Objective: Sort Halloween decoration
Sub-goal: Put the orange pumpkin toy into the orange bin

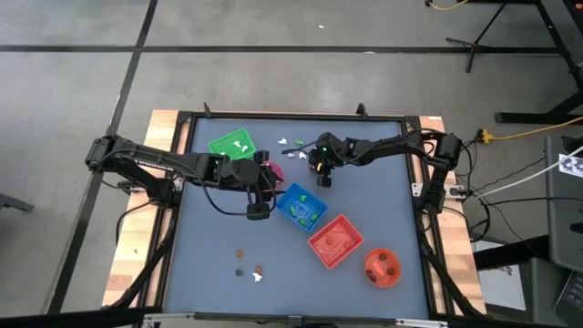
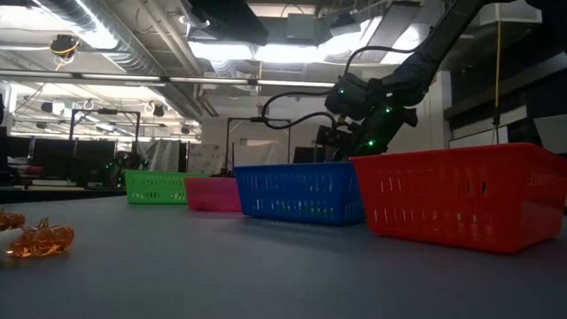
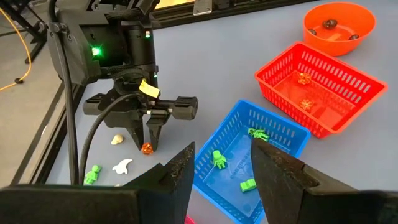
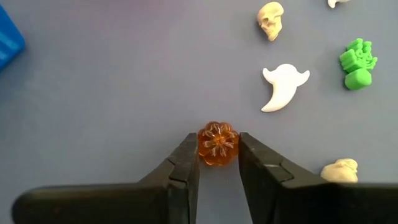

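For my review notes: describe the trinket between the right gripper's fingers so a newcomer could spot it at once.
Start at the blue tray mid-table; just beyond its far corner the right gripper points down at the tabletop. Between its fingers sits a small pumpkin. It is the only translucent orange, ribbed, round piece there; its neighbours are a white ghost, pale skulls and a green figure.

Robotics lab or industrial workshop space. Shown by exposed ceiling ducts (image 2: 133,35) and strip lights (image 2: 292,51) overhead, bare concrete floor (image 1: 273,82) marked with dark tape lines, a metal-framed work table (image 1: 228,246) on a wooden base, tripod stand legs (image 1: 510,36) and a yellow cable (image 1: 537,132) trailing nearby.
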### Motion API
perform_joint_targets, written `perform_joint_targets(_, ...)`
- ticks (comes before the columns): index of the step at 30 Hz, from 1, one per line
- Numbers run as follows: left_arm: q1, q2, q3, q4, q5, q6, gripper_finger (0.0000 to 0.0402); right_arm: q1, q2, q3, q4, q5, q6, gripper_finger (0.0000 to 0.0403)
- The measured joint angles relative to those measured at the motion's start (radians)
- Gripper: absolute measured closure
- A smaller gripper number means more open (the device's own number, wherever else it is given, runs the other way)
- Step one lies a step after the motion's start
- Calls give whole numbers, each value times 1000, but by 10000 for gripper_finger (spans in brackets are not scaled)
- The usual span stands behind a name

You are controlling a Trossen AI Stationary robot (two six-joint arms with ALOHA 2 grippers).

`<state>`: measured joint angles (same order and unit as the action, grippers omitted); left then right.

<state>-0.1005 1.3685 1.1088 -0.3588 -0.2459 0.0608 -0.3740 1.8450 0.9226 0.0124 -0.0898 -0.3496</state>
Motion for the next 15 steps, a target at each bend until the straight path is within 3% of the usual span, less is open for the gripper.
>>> perform_joint_targets(15,0,0,-1,0,0,0,261,0,-20,-1,-25,-18,1,311)
